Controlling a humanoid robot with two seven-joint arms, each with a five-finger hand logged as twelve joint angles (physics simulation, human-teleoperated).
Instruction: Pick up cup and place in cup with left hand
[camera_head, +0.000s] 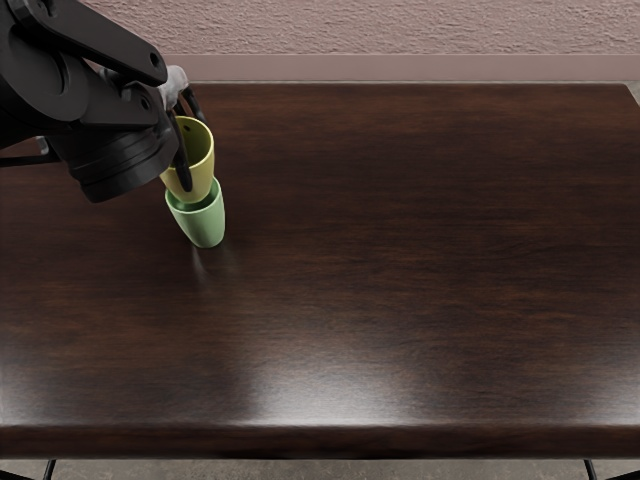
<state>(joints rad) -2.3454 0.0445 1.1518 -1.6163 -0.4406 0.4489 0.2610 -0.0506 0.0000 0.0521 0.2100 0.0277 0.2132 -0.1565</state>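
Yellow cup (203, 168) partly behind fingers (184, 172)

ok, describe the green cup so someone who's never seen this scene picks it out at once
On the dark wood table, go to the picture's left, where the black robot arm reaches in. Just under its left hand is the pale green cup, narrowing toward its base. It's the lower one, not gripped; the yellow cup at its mouth is in the hand.
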